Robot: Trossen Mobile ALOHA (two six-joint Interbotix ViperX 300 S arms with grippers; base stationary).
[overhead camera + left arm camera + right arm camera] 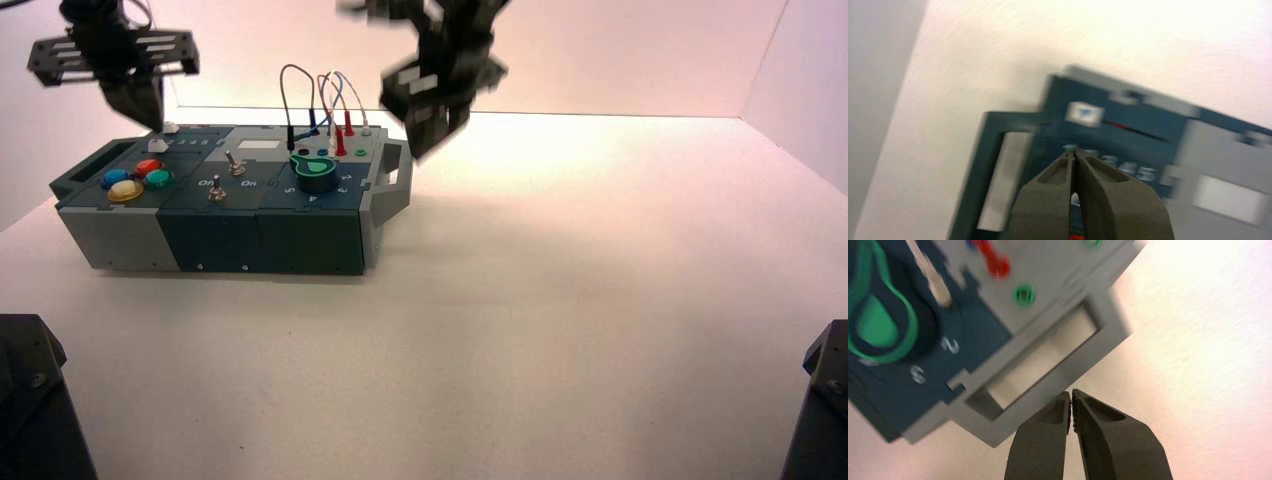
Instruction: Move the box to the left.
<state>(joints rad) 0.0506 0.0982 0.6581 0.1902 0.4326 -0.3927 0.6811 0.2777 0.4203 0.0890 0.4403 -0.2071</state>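
**Q:** Where is the box?

**A:** The box rests on the white table, on the robot's left side of it. Its light grey section is the end nearest the left gripper; a handle projects at each end.

**Q:** State of the left gripper?

**A:** The left gripper hangs above the box's left end, not touching it. Its jaws are together, tips meeting with nothing between them. Just beyond the tips lies a white slider cap on a dark teal panel; the left handle lies to one side of the jaws.

**Q:** State of the right gripper?

**A:** The right gripper is above the box's right end. Its jaws are together and grip nothing. The tips lie just beside the outer bar of the grey right handle; whether they touch it cannot be told.

**Q:** What lies beyond that handle?

**A:** Past the handle, farther from the jaws, are a green socket, a red plug and the green knob, with the numerals 2 and 3 printed beside the knob.

**Q:** What else is on the box's top?

**A:** The high view shows looped wires rising behind the knob, two toggle switches at mid-length, and coloured round buttons below the left gripper.
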